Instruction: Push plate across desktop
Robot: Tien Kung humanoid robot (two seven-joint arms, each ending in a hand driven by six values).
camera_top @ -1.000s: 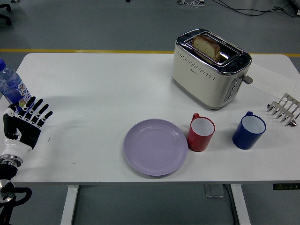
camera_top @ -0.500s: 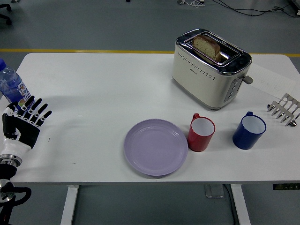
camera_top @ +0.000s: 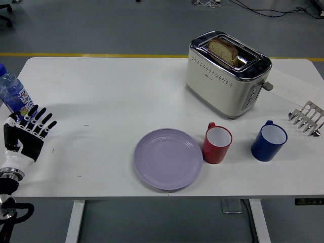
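My left robot hand (camera_top: 28,129) sits at the far left edge of the white worktop (camera_top: 111,96), black fingers (camera_top: 41,123) spread and straight, holding nothing. Over the last second it has barely shifted: it dipped a touch leftward and is now back almost where it was, fingers fanned the same way throughout. My right robot hand is out of view.

Taking the round lilac plastic plate (camera_top: 168,158) as my landmark: it lies flat near the worktop's front edge, roughly mid-width, and my left robot hand is well apart from it, off to the plate's left with bare worktop between. The plate has not moved in any of the 3 pictures. Just beside the plate's right rim, touching or nearly so, stands the red mug (camera_top: 217,144); further right of the plate is the dark blue mug (camera_top: 269,140). Behind and to the right of the plate is the cream and chrome 2-slot toaster (camera_top: 227,74) with a slice of bread (camera_top: 223,50) in it. Far right of the plate is a small metal toast rack (camera_top: 306,118). Far left of the plate, just behind my robot hand, is a clear plastic water bottle with a blue label (camera_top: 11,93).

So for the task nothing has changed: no contact with the plate, and I judge this fits either a pause ahead of a reach or a rest following a push.
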